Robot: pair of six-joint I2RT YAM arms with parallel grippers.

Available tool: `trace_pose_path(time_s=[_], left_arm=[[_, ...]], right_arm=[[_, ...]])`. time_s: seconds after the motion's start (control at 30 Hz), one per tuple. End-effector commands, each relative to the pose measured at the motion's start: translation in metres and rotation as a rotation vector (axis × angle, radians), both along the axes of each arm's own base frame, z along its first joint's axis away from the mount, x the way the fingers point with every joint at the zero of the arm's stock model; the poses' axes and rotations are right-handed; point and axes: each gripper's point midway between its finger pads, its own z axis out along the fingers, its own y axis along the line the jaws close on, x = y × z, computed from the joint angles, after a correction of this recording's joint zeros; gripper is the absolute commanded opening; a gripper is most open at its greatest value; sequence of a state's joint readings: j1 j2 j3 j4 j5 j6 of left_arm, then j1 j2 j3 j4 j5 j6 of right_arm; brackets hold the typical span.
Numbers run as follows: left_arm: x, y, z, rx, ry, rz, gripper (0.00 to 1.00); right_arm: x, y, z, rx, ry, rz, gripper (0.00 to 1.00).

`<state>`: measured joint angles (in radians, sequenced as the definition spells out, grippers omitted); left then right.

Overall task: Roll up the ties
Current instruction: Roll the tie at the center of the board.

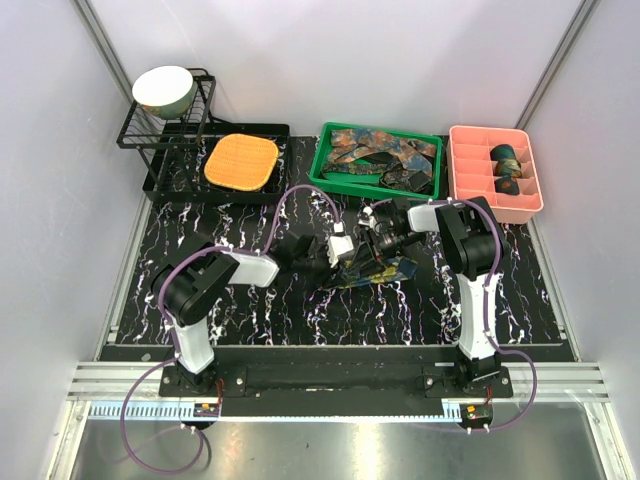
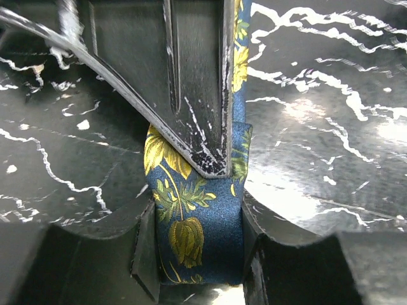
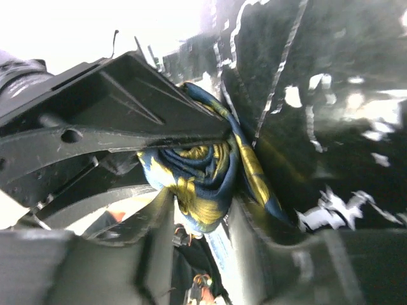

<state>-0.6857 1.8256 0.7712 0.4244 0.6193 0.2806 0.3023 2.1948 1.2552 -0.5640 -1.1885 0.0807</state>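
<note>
Refer to the overhead view, with the arm bases at 6 o'clock. The desk [image 1: 200, 300] carries a black marbled surface.

1. At 10 o'clock you find a black wire dish rack [image 1: 150, 135] with a pale bowl [image 1: 163, 88] on top of it.
2. At 12 o'clock you find a green tray [image 1: 345, 186] holding loose ties [image 1: 385, 155] heaped together.
3. At 2 o'clock you find a pink tray [image 1: 462, 170] with compartments. Rolled ties [image 1: 508, 160] sit in the compartments on its right side.
4. At 11 o'clock, just beside the rack, you find an orange pad [image 1: 241, 162].
5. At the centre of the desk lies the tie [image 1: 385, 270] being worked, navy with a yellow floral pattern, between the two end effectors.

Left end effector [image 2: 198, 229]: it reaches in from 9 o'clock. Its jaws stand partly apart, closed on the coiled part of the tie, which fills the gap and touches both fingers.

Right end effector [image 3: 200, 210]: it reaches in from 3 o'clock. The coiled part of the tie sits between its fingers. You cannot tell from the blurred wrist view whether the fingers press on the coil or stand clear of it.

The tips of the two end effectors lie just beside each other over the tie.
</note>
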Motion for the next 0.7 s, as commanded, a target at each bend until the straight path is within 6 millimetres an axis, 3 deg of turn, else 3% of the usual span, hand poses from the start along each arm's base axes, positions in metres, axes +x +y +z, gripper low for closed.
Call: trace_pose_path(time_s=[0.0,0.1,0.27,0.53,0.67], left_arm=[[-0.007,0.034,-0.035,0.261,0.085,0.059,0.0],[-0.006,0.034,-0.039,0.324,0.084,0.055,0.0],[-0.007,0.034,-0.042,0.399,0.07,0.049,0.0],[-0.009,0.027,-0.048,0.489,0.081,0.034,0.0],[-0.007,0.025,-0.047,0.529,0.079,0.036,0.0]], right_arm=[[0.027,-0.025,0.008,-0.121,-0.086,-0.039,0.5],[0.028,-0.036,0.024,-0.116,-0.083,-0.052,0.53],[0.02,-0.038,0.034,-0.105,-0.071,-0.056,0.54],[0.018,-0.023,0.035,-0.087,-0.067,-0.042,0.54],[0.02,-0.022,0.022,-0.151,-0.092,-0.034,0.51]])
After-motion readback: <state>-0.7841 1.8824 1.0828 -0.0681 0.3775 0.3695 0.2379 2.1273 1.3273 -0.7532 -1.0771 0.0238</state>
